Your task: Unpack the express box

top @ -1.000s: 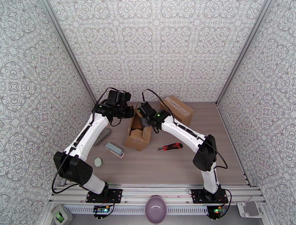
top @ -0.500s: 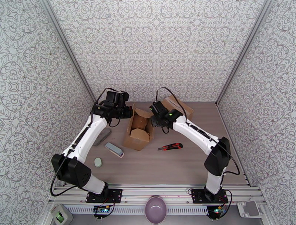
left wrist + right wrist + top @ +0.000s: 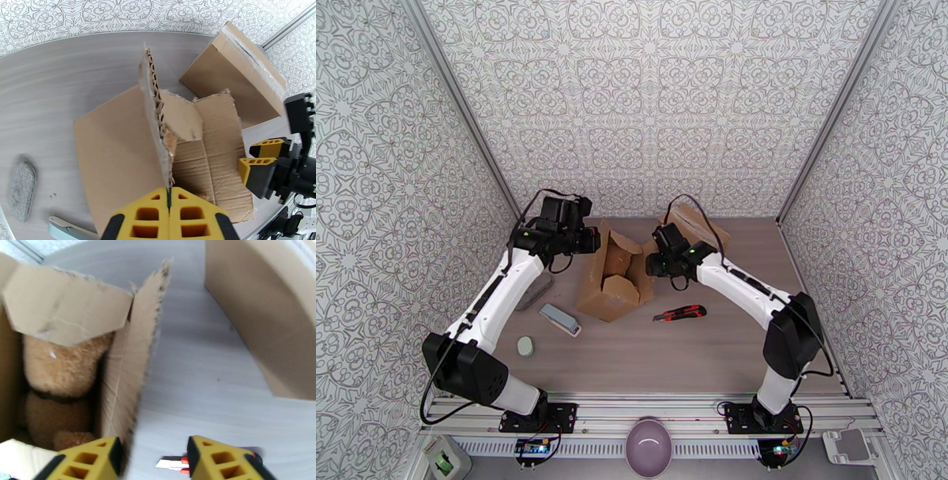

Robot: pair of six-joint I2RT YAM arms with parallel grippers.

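Table: grey wood-grain top, patterned walls on three sides.

Express box: brown cardboard, left of table centre, top open, flaps raised. It sits between the two arms.

Sealed box: second carton, taped, toward the back and right of the open one, apart from it.

Plush toy: tan-brown fur, a dark band across it, down inside the express box. Part of it is hidden under an inner flap.

Bowl: purple, on the near rail between the arm bases.

Left gripper: yellow fingers pressed together on the torn edge of the left flap, which stands upright from the box's left wall. A firm pinch, no gap showing.

Right gripper: fingers apart, holding nothing. It is at the box's right side; the ragged edge of the right flap runs down just beside its left finger. Cannot tell whether they touch.

Grey case: oblong, near-left of the box.

Felt pad: grey, oblong, left of the box.

Utility knife: red and black, flat on the table right of the box and near it.

Round disc: pale green, nearer the left arm's base.
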